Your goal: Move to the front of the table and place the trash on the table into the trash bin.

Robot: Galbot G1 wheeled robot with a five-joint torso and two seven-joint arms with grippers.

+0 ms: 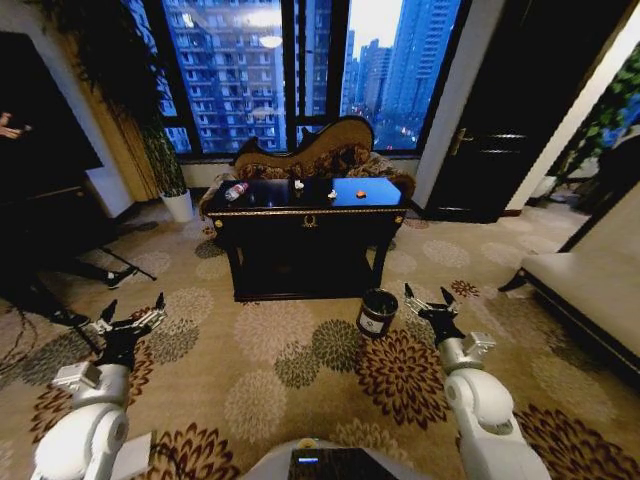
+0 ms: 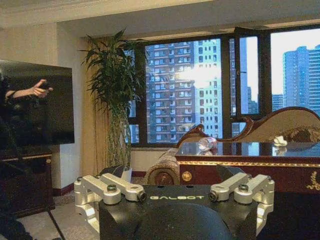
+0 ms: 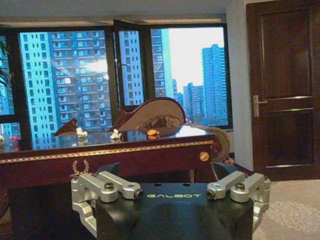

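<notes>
The glossy black table (image 1: 310,222) with gold trim stands ahead on the carpet, also seen in the wrist views (image 2: 240,162) (image 3: 115,152). On its top lie a clear bottle (image 1: 236,190) (image 2: 206,144) with a red label, white crumpled scraps (image 1: 298,185) (image 3: 116,135) (image 2: 280,141) and a small orange piece (image 1: 361,193) (image 3: 153,133). The dark round trash bin (image 1: 377,312) sits on the floor before the table's right front leg. My left gripper (image 1: 133,320) hangs open, low at the left. Open too, my right gripper (image 1: 430,303) is just right of the bin. Both hold nothing.
An ornate brown sofa (image 1: 320,150) stands behind the table under the windows. A white plant pot (image 1: 180,205) is at the left, a dark door (image 1: 500,140) and a pale bench (image 1: 590,285) at the right. Dark furniture and thin stand legs (image 1: 110,265) lie left.
</notes>
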